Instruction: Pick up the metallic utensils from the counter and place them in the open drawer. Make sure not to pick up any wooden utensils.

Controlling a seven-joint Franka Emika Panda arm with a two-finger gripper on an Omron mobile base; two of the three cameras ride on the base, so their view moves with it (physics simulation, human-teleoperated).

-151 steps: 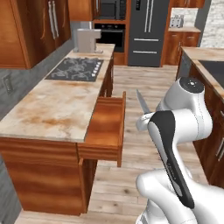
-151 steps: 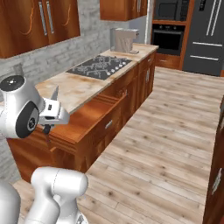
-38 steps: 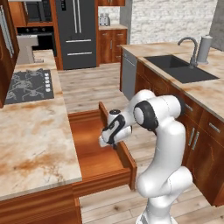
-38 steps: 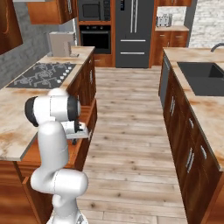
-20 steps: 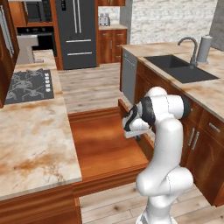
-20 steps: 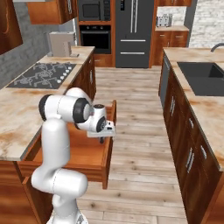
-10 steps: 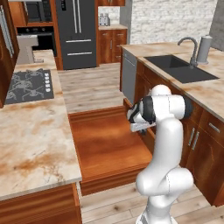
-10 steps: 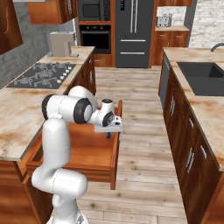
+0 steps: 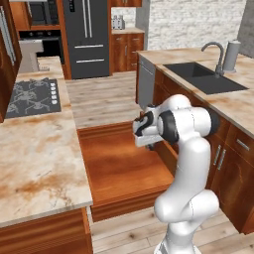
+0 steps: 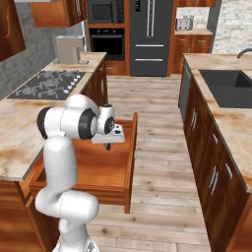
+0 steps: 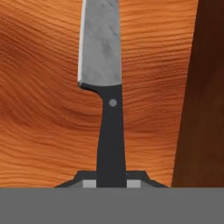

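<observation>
Pincer (image 11: 111,183) clamped on the black-handled, silver-bladed small knife (image 11: 103,83), poised above the wide reddish-brown wooden drawer (image 9: 119,168).
Held near the drawer's dark side wall, the knife, if let go from this height, could bounce or clip that wall.

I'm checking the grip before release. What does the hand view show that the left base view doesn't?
Hand view alone: the knife, its black handle clamped between the gripper jaws, silver blade pointing away over the wood.

Left base view alone: the counter, the cooktop, the sink and the arm's white body.

Both: the open drawer and its plain wooden bottom under the hand.
</observation>
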